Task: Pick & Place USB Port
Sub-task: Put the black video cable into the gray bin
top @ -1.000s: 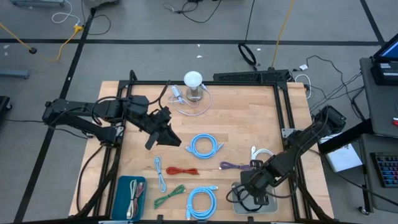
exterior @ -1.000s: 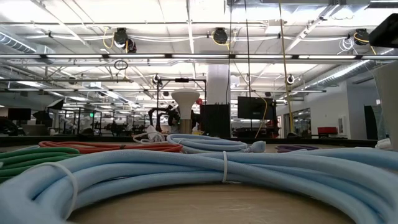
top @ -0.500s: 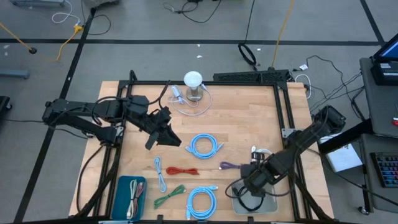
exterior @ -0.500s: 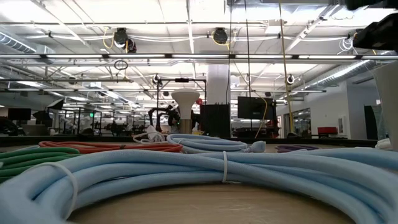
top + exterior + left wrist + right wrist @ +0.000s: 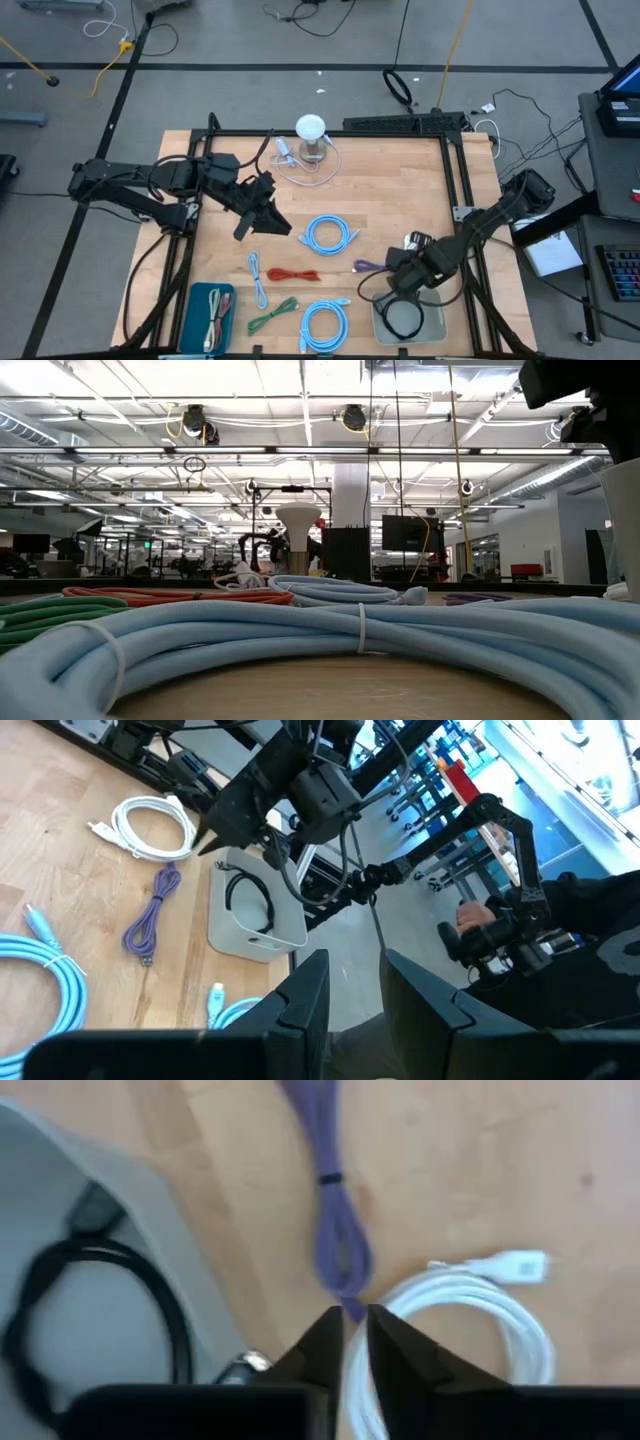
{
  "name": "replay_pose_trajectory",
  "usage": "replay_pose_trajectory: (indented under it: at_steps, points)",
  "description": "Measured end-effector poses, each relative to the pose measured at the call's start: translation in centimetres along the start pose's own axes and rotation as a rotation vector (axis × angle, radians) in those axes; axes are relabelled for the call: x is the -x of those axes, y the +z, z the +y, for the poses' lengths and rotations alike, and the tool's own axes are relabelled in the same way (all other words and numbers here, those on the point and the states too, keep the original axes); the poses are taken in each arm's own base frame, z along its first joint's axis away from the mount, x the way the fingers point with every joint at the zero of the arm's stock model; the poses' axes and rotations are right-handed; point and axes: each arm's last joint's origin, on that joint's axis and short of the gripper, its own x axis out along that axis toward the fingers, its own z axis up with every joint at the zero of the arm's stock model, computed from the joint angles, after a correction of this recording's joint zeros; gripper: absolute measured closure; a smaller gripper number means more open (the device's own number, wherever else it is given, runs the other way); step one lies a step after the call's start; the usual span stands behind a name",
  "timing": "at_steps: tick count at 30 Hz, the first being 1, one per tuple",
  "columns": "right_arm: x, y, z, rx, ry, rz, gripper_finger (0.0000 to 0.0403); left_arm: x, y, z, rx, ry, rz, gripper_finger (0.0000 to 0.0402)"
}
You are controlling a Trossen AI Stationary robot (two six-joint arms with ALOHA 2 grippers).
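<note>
Right end effector (image 5: 355, 1325) nearly closed, empty, above coiled purple cable (image 5: 335, 1230) (grey tray (image 5: 100, 1260) beside).

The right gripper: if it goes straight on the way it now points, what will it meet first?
Most likely the purple cable, which lies just beyond the right gripper, with the white cable close beside; depth is unclear.

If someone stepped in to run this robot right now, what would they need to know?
Right hand: nearly shut, empty, above the table beside the grey tray.
Left hand: open, empty, waiting at the table's left side.
Done: a black cable lies in the grey tray; the teal tray holds cables too.
Left on the table: purple cable, white cable, two light blue coils, red cable, green cable.
</note>
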Motion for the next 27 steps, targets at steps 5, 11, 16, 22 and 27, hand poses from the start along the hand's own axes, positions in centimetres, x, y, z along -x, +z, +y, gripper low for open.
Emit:
replay_pose_trajectory:
  at_steps: [5,11,16,22,27]
  points:
    - [0.0,0.8,0.2,-0.03,0.07,-0.018,0.0398,0.0,0.0,0.0,-0.005,0.0,0.0,0.0309]
    - [-0.1,1.1,-0.4,-0.059,0.052,0.001,0.0402,0.0,0.0,0.0,-0.009,0.001,-0.001,0.0309]
    - [-1.8,0.4,-0.8,-0.074,0.054,0.059,0.0402,0.0,0.0,0.0,-0.014,0.002,-0.002,0.0309]
    - [-4.3,-1.1,-0.9,-0.109,0.117,0.166,0.0402,0.0,0.0,0.0,-0.014,0.001,-0.001,0.0309]
    - [-4.2,-2.0,-0.4,-0.099,0.154,0.23,0.0403,-0.1,-0.1,-0.1,-0.015,-0.003,0.004,0.0309]
